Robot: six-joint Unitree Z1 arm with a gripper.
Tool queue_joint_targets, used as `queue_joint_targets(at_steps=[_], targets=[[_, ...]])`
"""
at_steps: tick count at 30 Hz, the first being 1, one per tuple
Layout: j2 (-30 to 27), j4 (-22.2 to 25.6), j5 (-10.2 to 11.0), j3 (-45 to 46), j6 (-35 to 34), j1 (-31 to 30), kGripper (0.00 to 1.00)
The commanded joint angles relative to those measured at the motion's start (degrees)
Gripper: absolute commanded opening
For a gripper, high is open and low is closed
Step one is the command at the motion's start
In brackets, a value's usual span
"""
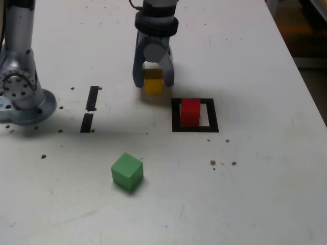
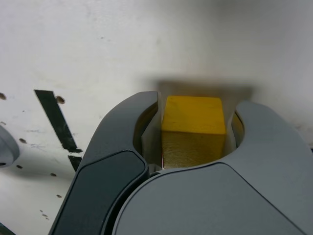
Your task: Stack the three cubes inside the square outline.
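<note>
Yellow is the colour of the cube (image 1: pixel 153 84) gripped by the grey gripper (image 1: pixel 153 81), whose two curved jaws are pressed against opposite side faces of the block; in the wrist view the yellow cube (image 2: pixel 193 129) is seen wedged between the jaws of the gripper (image 2: pixel 193 142), with its upper face lit and its nearer face in shadow. Whether the block rests on the white table (image 1: pixel 255 194) or is held just above it cannot be told. The held cube is placed just beside the square outline (image 1: pixel 195 127), off its upper corner on the exterior view's left, and outside the black tape. Inside the outline the red cube (image 1: pixel 190 111) is seated, upright, toward the side of the frame on the exterior view's left, with white surface showing beside it on the other side. The green cube (image 1: pixel 127 172) is found well apart from both, nearer the camera and toward the exterior view's left, turned at an angle to the outline. Two short black tape strips (image 1: pixel 90 108) are laid end to end on the table between the held cube and the arm's base (image 1: pixel 23 97), which is mounted at the exterior view's left edge. One strip (image 2: pixel 57 120) is also caught in the wrist view. Small dark specks are scattered over the tabletop.
</note>
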Motion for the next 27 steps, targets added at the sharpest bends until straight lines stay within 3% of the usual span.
queue_joint_targets(at_steps=[1, 12, 19, 27], targets=[[-2.06, 1.16, 0.20, -0.03, -0.04, -0.41, 0.00], [-5.92, 10.08, 0.21, -8.38, -5.04, -8.54, 0.00], [-2.89, 13.43, -0.44, -15.71, -9.85, -15.60, 0.00], [1.15, 13.40, -1.48, -19.30, -12.76, -20.12, 0.00]])
